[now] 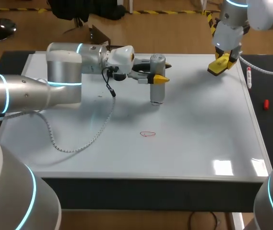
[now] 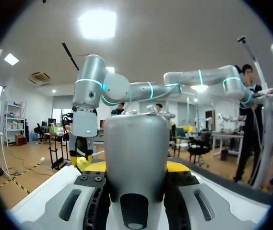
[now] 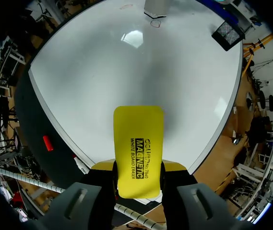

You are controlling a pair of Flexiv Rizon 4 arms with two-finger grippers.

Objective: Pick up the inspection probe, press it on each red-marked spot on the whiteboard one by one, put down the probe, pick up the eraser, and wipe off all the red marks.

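Left gripper clamps the upright silver probe, its tip just above a red mark on the whiteboard. Right gripper pinches the yellow eraser over the whiteboard's far right corner.

The room light is bright and comes from above. In the left wrist view a ceiling lamp burns out to pure white, and the grey probe below it has a soft sheen. On the whiteboard we see two patches of glare near the bench's near right corner. Our left arm throws a soft, wide shadow on the board. In the right wrist view a lamp is mirrored on the board as a bright spot, and a dim shadow lies ahead of the eraser.
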